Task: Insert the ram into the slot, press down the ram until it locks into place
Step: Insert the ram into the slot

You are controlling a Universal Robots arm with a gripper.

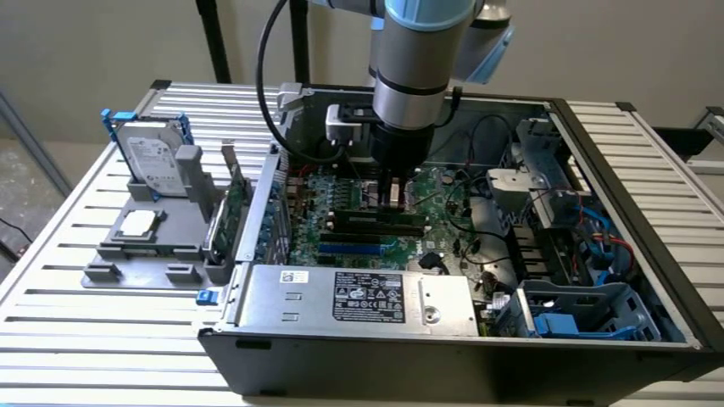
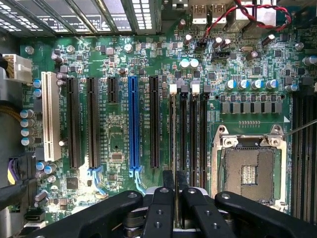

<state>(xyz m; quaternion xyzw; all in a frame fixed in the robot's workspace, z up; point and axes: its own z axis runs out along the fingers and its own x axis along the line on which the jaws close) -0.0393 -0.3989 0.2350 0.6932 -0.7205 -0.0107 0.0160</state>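
You're doing the insert step: gripper (image 2: 175, 179) jaws are pinching the ram (image 2: 176, 198) edge-on over the slot (image 2: 171, 124), so it's needing dead-straight alignment.

The computer case (image 1: 453, 369) is open on top, so the way down to the green board (image 2: 124, 144) is free from above. Its walls, the metal power box (image 1: 351, 297) and the drive cage (image 1: 548, 161) at the exterior view's right close the sides. The gripper (image 2: 175, 177) grips the ram (image 2: 176, 198), which stands on edge over its slot (image 2: 172, 124), and room there is narrow, with other black sockets (image 2: 198, 134) just beside.
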